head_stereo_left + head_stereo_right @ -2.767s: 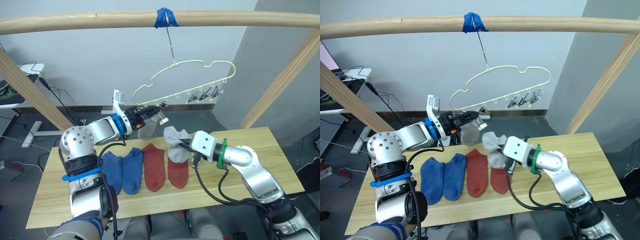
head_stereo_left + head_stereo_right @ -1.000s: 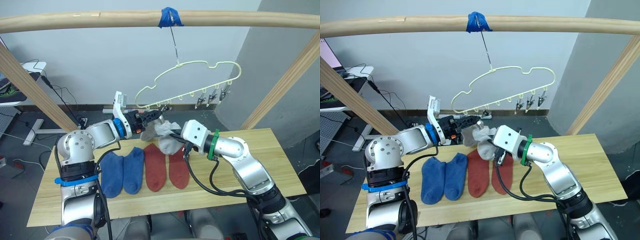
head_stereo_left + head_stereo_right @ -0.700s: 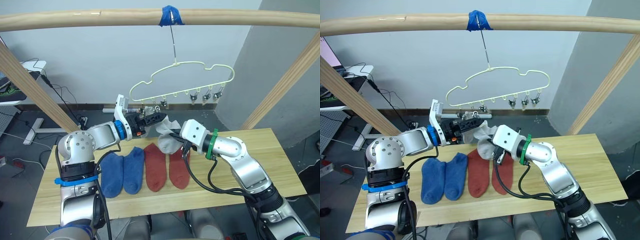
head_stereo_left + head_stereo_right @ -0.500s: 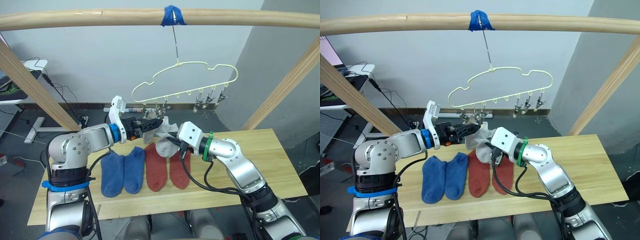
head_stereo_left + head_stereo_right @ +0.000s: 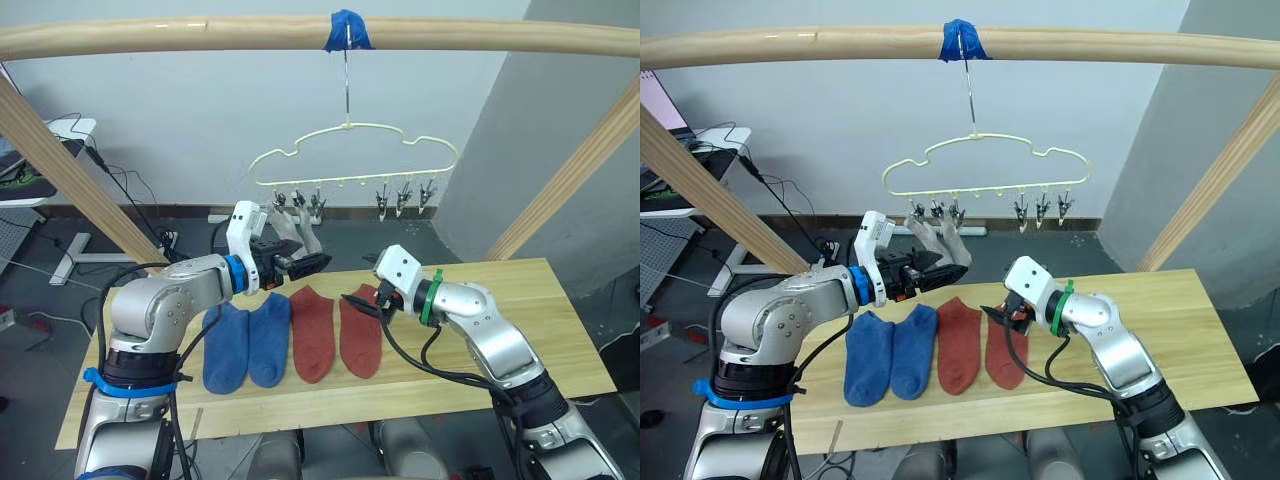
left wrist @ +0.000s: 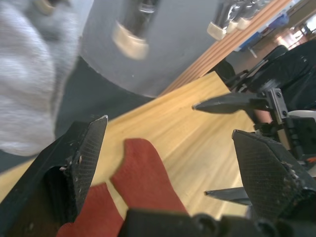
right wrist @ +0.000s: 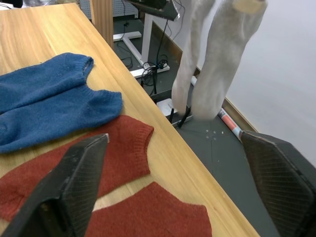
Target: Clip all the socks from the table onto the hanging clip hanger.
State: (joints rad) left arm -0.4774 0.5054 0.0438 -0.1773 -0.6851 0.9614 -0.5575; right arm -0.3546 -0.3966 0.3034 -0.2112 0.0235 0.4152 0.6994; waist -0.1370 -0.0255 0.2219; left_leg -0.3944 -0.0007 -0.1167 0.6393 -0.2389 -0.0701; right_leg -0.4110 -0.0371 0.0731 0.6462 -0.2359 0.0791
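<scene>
Table (image 5: 560, 330) holds four socks (image 5: 290, 335); two grey socks (image 5: 935, 240) hang clipped; both hands (image 5: 318, 262) (image 5: 352, 300) open, empty.

I am holding my left arm raised and bent at the elbow, its forearm reaching across toward my right. My left gripper (image 5: 312, 262) is standing wide open. My right arm is stretching inward and low, and my right gripper (image 5: 358, 303) is also gaping open.
</scene>
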